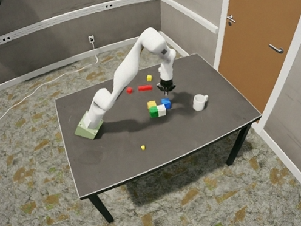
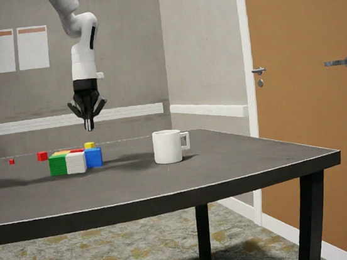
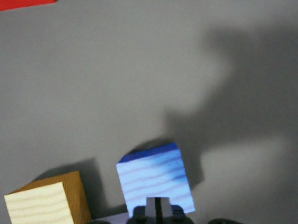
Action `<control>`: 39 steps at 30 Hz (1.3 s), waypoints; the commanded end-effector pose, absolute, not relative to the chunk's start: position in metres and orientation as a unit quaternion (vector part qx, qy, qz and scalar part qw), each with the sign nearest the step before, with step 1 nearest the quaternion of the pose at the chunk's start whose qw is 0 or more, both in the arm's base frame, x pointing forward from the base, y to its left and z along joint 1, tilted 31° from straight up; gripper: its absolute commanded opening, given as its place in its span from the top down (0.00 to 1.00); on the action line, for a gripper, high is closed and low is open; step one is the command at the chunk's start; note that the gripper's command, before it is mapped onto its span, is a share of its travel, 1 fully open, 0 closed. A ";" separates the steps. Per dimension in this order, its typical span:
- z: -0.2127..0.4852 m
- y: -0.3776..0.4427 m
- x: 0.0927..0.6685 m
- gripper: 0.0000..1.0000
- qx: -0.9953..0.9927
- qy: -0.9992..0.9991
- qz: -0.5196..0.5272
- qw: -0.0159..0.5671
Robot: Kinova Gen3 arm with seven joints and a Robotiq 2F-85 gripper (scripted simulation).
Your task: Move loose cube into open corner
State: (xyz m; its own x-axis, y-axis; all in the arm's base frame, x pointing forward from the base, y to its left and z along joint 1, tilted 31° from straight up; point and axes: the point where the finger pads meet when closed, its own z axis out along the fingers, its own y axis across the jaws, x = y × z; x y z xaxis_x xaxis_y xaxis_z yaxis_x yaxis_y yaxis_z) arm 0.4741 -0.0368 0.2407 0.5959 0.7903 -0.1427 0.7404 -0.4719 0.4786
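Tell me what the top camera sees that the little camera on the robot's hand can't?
Only the top view shows the white mug, the green cube, the small yellow block near the table's front edge and the whole arm. Only the wrist view shows the blue cube turned slightly askew and a gap beside the yellow cube. Both show those two cubes and the shut, empty hand.

The wrist view looked down on the grey table [image 3: 100, 85]. A blue cube [image 3: 155, 181] sat low in the frame, turned slightly askew, just above the hand [image 3: 158, 210] with its fingertips pressed together on nothing. A yellow cube [image 3: 42, 202] stood apart at lower left. A red block [image 3: 22, 3] edged the top left corner.
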 end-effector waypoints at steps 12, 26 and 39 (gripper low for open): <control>0.240 -0.038 0.478 0.90 0.918 0.304 0.085 0.241; 0.240 -0.041 0.483 0.90 0.963 0.101 0.129 0.216; 0.242 -0.044 0.489 0.90 0.961 -0.119 0.172 0.181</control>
